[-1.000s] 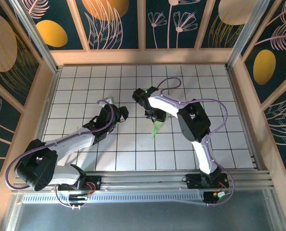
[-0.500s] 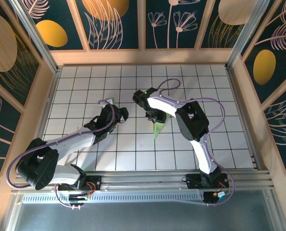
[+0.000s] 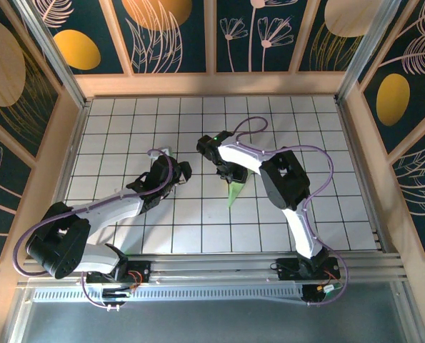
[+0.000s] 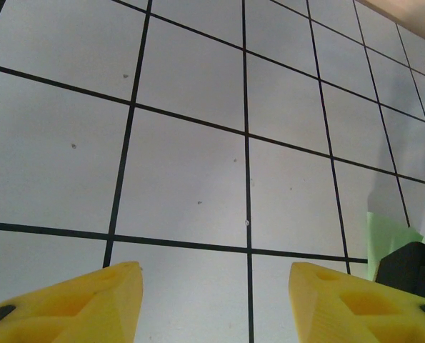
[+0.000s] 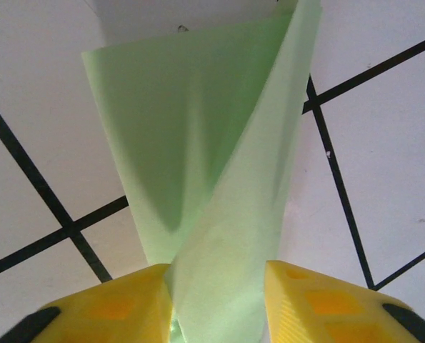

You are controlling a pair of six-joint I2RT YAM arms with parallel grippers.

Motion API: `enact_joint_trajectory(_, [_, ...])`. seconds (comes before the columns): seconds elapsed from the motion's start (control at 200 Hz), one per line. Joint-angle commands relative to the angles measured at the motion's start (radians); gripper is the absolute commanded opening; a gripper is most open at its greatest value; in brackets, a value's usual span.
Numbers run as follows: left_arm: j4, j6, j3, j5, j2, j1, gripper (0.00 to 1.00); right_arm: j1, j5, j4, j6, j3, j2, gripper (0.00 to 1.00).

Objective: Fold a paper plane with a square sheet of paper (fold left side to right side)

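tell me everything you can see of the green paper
The paper is thin, pale green and matte, folded into a narrow tapering shape with one flap lapped diagonally over the other. It lies mid-table on the white tiles, one end between the right gripper's jaws, which are still closing on it.

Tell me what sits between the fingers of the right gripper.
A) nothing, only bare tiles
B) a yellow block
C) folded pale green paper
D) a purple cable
C: in the right wrist view the folded green paper runs down between the yellow fingers of the right gripper.
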Motion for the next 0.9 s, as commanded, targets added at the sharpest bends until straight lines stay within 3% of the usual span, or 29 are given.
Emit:
enact_joint_trajectory(0.0, [-0.019, 0.017, 0.023, 0.000, 0.004, 0.006, 0.56, 0.008, 0.047, -0.053, 0.032, 0.014, 0.014, 0.31])
enact_joint_trajectory(0.165, [-0.046, 0.018, 0.034, -0.013, -0.006, 0.006, 0.56, 0.014, 0.058, -0.073, 0.042, 0.018, -0.006, 0.18])
enact_joint_trajectory(0.35, [-0.077, 0.030, 0.048, -0.029, -0.028, 0.007, 0.56, 0.024, 0.105, -0.110, 0.057, 0.033, -0.048, 0.13])
enact_joint_trajectory(0.445, [-0.084, 0.029, 0.050, -0.029, -0.038, 0.006, 0.56, 0.031, 0.114, -0.102, 0.054, 0.023, -0.077, 0.00])
enact_joint_trajectory(0.726, [-0.131, 0.013, 0.074, 0.019, -0.096, 0.020, 0.58, 0.036, 0.151, 0.016, -0.017, -0.076, -0.246, 0.00])
enact_joint_trajectory(0.896, [-0.135, -0.045, 0.006, 0.097, -0.198, 0.056, 0.67, 0.030, 0.145, 0.303, -0.200, -0.266, -0.453, 0.00])
